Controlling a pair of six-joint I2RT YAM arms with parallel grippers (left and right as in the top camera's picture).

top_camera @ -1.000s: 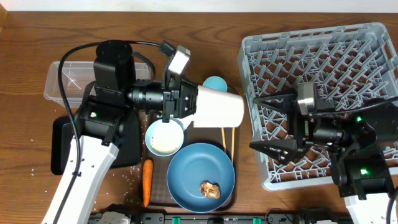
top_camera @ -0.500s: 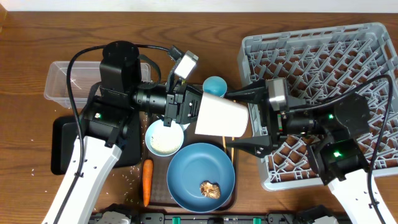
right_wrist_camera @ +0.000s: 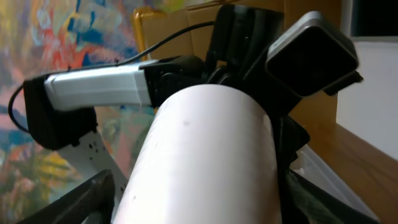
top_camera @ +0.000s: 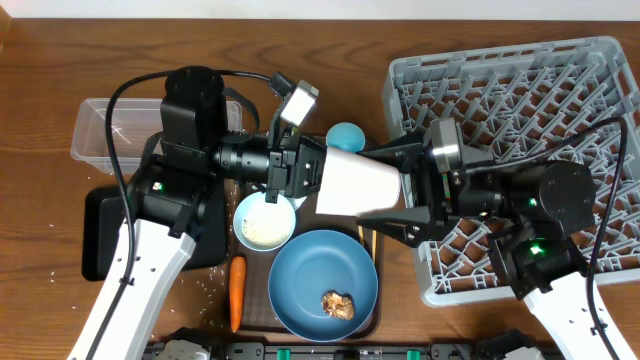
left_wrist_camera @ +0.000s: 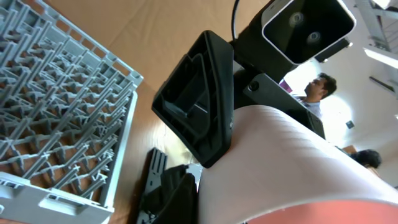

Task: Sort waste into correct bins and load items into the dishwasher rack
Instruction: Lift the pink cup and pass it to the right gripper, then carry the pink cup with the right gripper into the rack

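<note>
While the left gripper (top_camera: 308,172) pinches the rim of one small pale-pink plastic cup (top_camera: 352,183), holding it on its side above the brown serving tray (top_camera: 255,305), the right gripper (top_camera: 378,190) stands spread wide astride the cup's base. Its fingers run close along both sides, and actual contact cannot be judged. Below sit one small light-blue cup (top_camera: 345,133), one white bowl (top_camera: 264,222) of rice, one large blue bowl (top_camera: 315,270) holding one brown food lump (top_camera: 338,303), and one orange carrot (top_camera: 237,293). One clear plastic box (top_camera: 100,130), one black tray (top_camera: 100,240) and one grey pegged rack (top_camera: 540,90) flank them.
</note>
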